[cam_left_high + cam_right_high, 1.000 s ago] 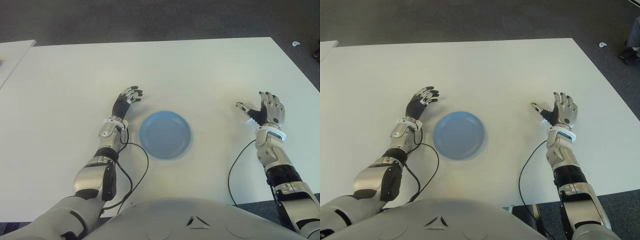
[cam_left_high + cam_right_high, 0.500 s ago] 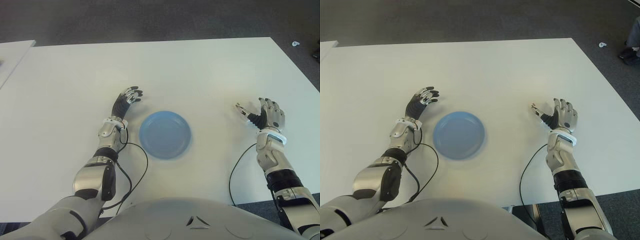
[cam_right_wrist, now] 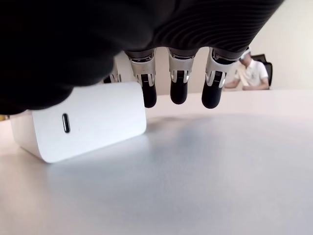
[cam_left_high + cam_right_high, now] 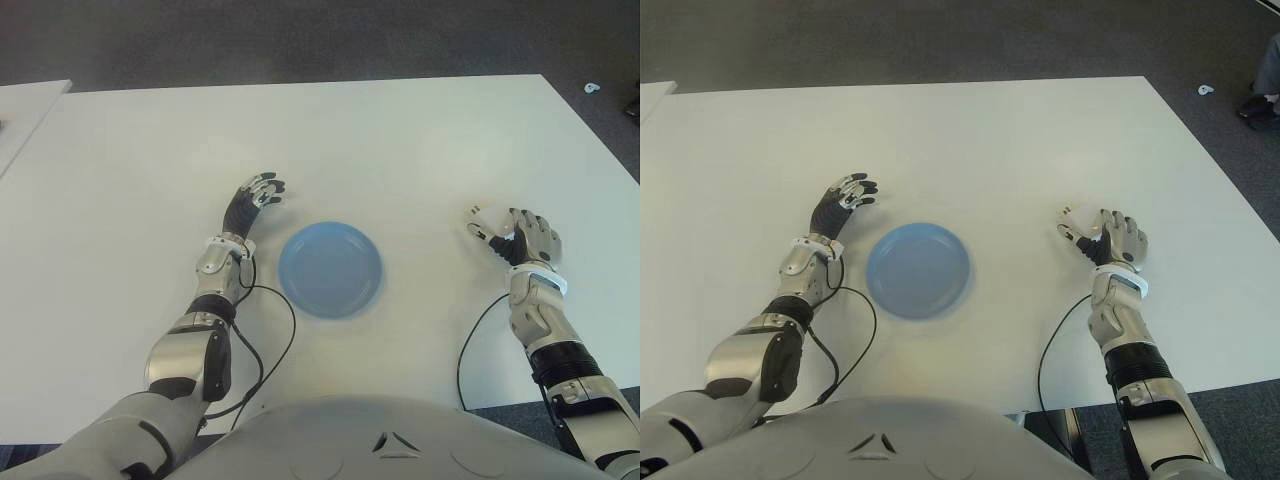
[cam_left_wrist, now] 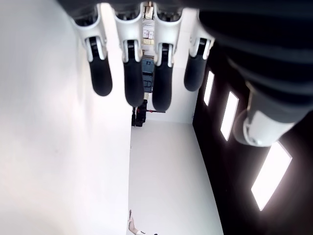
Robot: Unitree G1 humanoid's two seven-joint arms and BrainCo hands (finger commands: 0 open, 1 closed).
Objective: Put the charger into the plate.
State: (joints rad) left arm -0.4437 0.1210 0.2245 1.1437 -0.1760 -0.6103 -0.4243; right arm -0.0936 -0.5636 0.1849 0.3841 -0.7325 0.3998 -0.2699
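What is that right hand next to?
A white, block-shaped charger sits on the white table by the right hand. It lies between the thumb and fingers; any contact is hidden.

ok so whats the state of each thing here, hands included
charger: on the table, outside the plate, not lifted
plate: empty, flat on the table between the hands
right hand: at the charger, fingers reaching past it, no grasp visible
left hand: beside the plate on its left, fingers loosely curled, holding nothing
table: white, carrying plate and charger
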